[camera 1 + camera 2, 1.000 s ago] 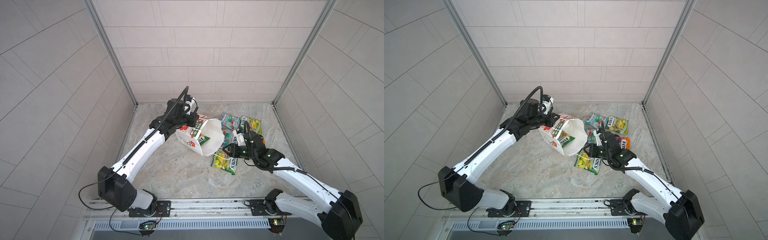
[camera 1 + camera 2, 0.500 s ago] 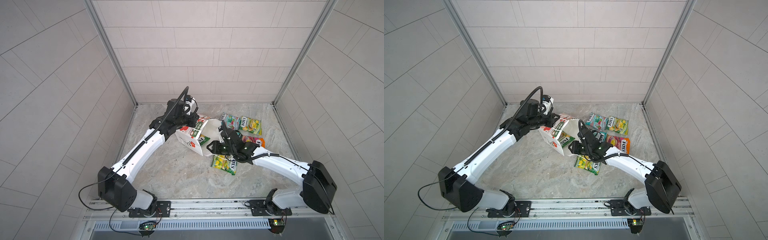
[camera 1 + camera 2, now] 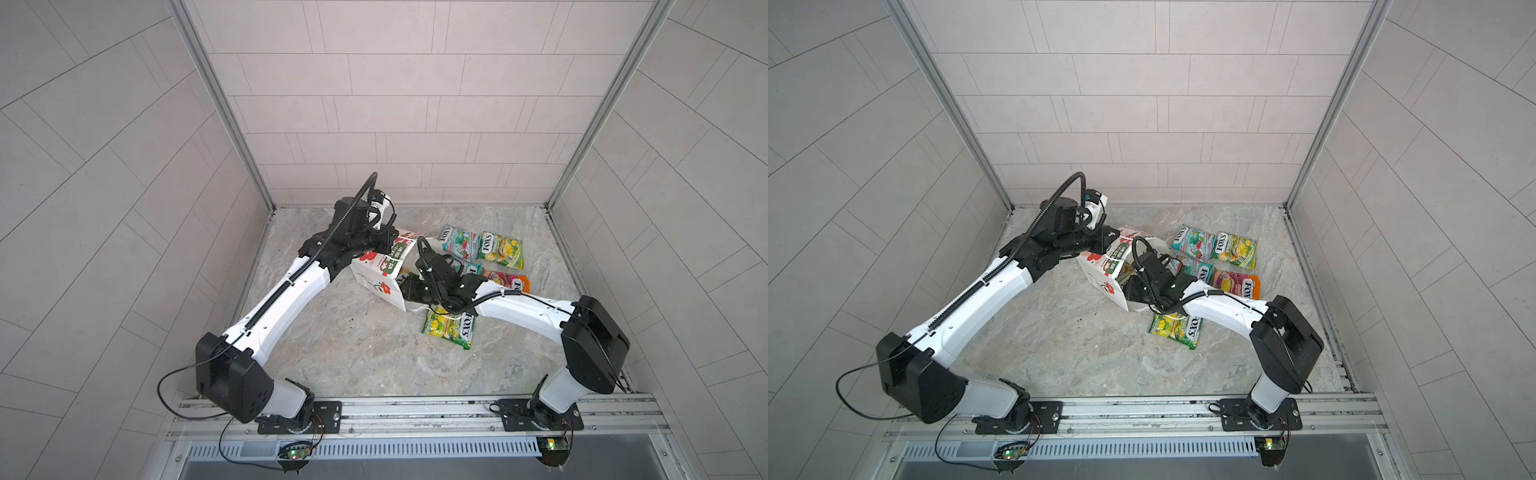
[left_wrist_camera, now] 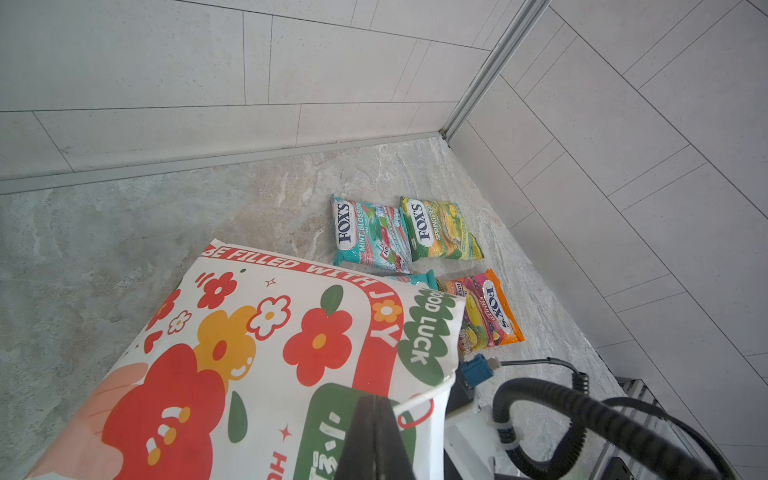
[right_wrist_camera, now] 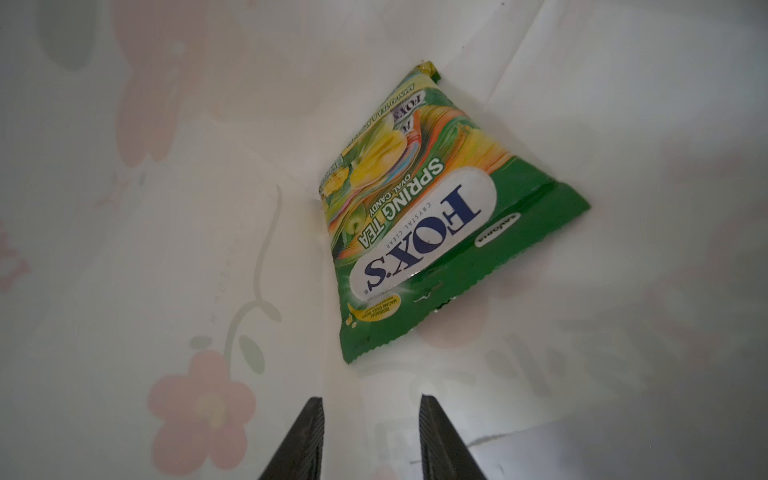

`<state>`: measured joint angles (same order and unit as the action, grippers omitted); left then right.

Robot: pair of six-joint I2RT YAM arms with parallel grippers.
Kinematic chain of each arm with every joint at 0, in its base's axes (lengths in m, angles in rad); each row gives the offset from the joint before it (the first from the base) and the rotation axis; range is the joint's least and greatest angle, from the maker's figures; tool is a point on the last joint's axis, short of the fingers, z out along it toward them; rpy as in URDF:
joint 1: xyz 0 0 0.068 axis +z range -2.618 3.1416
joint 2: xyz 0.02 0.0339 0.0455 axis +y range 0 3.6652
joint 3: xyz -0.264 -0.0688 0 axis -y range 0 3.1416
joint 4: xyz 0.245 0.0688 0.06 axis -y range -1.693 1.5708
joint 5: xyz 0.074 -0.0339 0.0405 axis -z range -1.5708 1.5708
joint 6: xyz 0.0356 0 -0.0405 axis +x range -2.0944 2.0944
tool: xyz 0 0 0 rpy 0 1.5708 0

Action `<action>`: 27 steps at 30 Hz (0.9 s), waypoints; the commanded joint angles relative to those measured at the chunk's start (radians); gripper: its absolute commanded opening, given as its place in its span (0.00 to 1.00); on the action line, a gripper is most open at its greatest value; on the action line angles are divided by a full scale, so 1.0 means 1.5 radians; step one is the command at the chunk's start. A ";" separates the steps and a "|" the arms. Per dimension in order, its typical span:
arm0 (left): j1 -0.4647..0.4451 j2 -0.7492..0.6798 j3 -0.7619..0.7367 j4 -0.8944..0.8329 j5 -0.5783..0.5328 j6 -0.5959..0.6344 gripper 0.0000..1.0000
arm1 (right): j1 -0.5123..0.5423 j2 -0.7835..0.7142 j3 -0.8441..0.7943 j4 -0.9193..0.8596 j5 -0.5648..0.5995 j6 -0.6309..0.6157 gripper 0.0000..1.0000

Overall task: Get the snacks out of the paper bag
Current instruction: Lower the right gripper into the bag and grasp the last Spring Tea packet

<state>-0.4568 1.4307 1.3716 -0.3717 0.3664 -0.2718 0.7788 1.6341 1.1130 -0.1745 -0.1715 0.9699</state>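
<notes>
Last packet (image 5: 436, 216), green, lies flat against the inner wall deep in the bag (image 3: 376, 276). The bag is tipped on its side, mouth toward the right arm. Right gripper (image 5: 370, 399) is inside the bag, jaws parted and empty, just short of the packet. Left gripper (image 4: 375, 403) is clenched on the bag's cord handle. Five other packets (image 3: 500, 249) lie out on the table (image 3: 353, 353).

Risks, as judged:
- The jaws may nip the paper wall along with the flat foil, or shove the packet deeper.
- A snagged pull could tear the rim or drag the handle from the left grip.
</notes>
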 commanded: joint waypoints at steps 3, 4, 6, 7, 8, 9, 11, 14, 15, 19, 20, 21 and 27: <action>0.000 -0.005 0.007 0.000 -0.002 0.003 0.00 | 0.002 0.015 0.008 -0.025 0.036 0.029 0.43; 0.001 -0.006 0.007 0.000 -0.003 0.004 0.00 | 0.002 0.019 0.010 -0.026 0.044 0.034 0.44; 0.000 -0.005 0.007 0.000 -0.003 0.004 0.00 | 0.003 0.030 0.015 -0.027 0.053 0.043 0.45; 0.001 -0.005 0.007 0.000 -0.002 0.004 0.00 | 0.002 0.037 0.021 -0.030 0.056 0.048 0.45; 0.000 -0.005 0.007 0.000 -0.003 0.004 0.00 | 0.003 0.044 0.025 -0.032 0.058 0.052 0.45; 0.001 -0.005 0.007 0.000 -0.003 0.004 0.00 | 0.002 0.051 0.031 -0.034 0.061 0.057 0.46; 0.000 -0.006 0.007 0.000 -0.004 0.005 0.00 | 0.002 0.067 0.042 -0.044 0.068 0.067 0.46; 0.001 -0.007 0.007 0.000 -0.004 0.005 0.00 | 0.003 0.079 0.049 -0.053 0.086 0.081 0.46; 0.000 -0.007 0.007 0.000 -0.004 0.005 0.00 | 0.003 0.081 0.049 -0.054 0.093 0.087 0.47; 0.000 -0.006 0.008 0.001 0.000 0.005 0.00 | 0.002 0.088 0.052 -0.052 0.117 0.100 0.47; 0.001 -0.007 0.008 0.002 0.001 0.005 0.00 | 0.002 0.091 0.053 -0.052 0.123 0.102 0.47; 0.000 -0.007 0.007 0.003 0.003 0.005 0.00 | 0.002 0.096 0.056 -0.052 0.129 0.104 0.47; 0.000 -0.015 0.003 0.020 0.025 0.004 0.00 | 0.000 0.130 0.079 -0.048 0.145 0.125 0.47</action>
<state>-0.4568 1.4307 1.3716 -0.3702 0.3824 -0.2718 0.7788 1.8011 1.2079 -0.2359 0.0017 1.1160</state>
